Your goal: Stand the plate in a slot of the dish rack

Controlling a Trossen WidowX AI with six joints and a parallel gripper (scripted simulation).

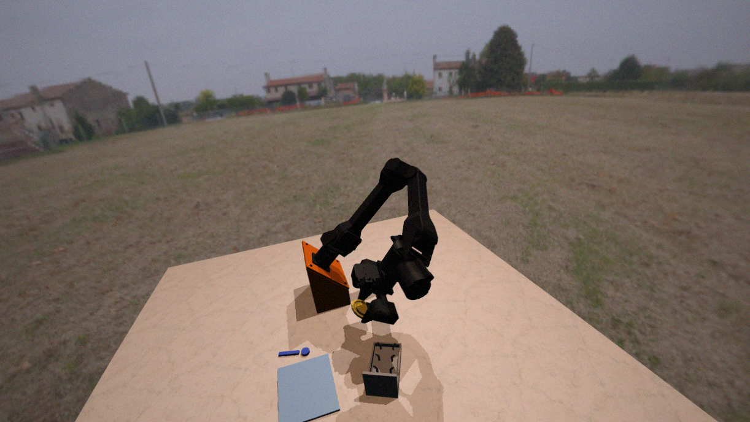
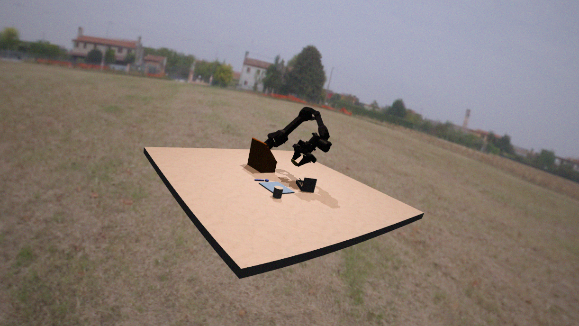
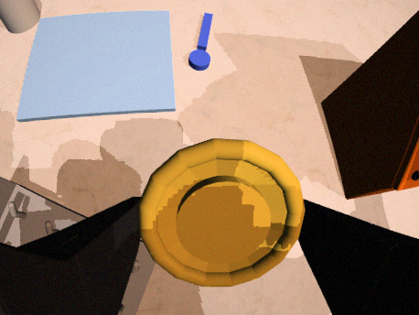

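Note:
A round yellow plate (image 1: 358, 308) (image 3: 221, 224) is held off the table, steeply tilted. My gripper (image 1: 363, 309) (image 2: 294, 162) (image 3: 220, 209) is shut on it, with one finger at each side of its rim. In the exterior view only a thin yellow sliver of the plate shows between the fingers. The dark dish rack (image 1: 380, 384) (image 2: 310, 185) stands on the table, lower than the gripper and nearer the top camera, with small pegs inside and no plate in it. In the wrist view the rack shows at the lower left, partly hidden behind the left finger.
A light blue board (image 1: 307, 387) (image 3: 101, 64) lies beside the rack. A blue spoon-like thing (image 1: 288, 353) (image 3: 205, 32) lies near the board. A dark cylinder (image 2: 277, 193) (image 3: 19, 14) stands by the board. The arm's orange-topped base (image 1: 330, 293) (image 2: 261, 158) (image 3: 375, 119) stands behind.

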